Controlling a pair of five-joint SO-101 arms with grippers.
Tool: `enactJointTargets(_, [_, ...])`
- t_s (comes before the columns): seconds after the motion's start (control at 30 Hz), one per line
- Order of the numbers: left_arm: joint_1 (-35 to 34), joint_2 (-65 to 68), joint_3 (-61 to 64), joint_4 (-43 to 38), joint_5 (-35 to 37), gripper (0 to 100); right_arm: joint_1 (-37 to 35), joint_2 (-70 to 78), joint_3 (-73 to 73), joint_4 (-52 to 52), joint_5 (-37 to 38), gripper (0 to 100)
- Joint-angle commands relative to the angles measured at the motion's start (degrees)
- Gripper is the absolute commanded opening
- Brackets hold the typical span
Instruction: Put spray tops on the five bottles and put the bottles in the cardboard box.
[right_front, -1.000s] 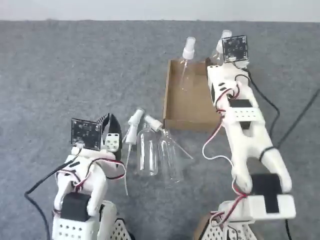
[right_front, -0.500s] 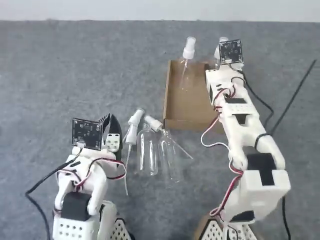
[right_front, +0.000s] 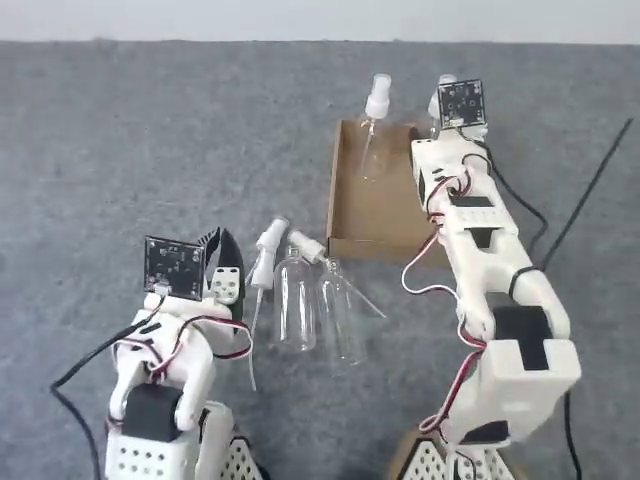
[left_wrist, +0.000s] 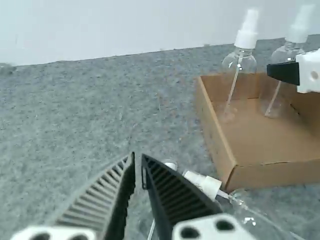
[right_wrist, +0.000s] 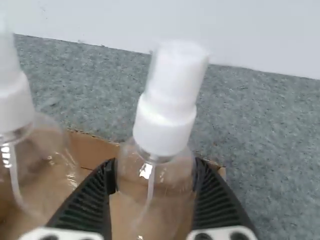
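Right wrist view gives you the right gripper (right_wrist: 154, 175) clamped on a spray-topped bottle (right_wrist: 159, 145), which stands upright at the far corner of the cardboard box (right_front: 375, 215), beside a second capped bottle (right_front: 373, 125). Your left gripper (left_wrist: 138, 172) hangs nearly closed and empty over the carpet (right_front: 150, 130), near two bare bottles (right_front: 293, 300) lying flat with spray tops (right_front: 268, 240) by their necks.
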Motion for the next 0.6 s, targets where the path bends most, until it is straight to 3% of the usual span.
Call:
enactJointTargets(0.0, [-0.26,-1.14,-0.31,-1.49,-0.26,1,0.22,-1.27,-3.69,-1.19,0.79,0.7])
enactJointTargets(0.07, [-0.26,-1.14,-0.31,-1.49,-0.26,1,0.22,-1.36,-3.69,-1.19,0.79,2.0])
enactJointTargets(0.3, [-0.26,-1.14,-0.31,-1.49,-0.26,1,0.22,-1.27,-3.69,-1.1,0.79,20.5])
enactJointTargets(0.57, [-0.26,-1.14,-0.31,-1.49,-0.26,1,0.13,-1.71,-3.87,-1.1,0.79,22.8])
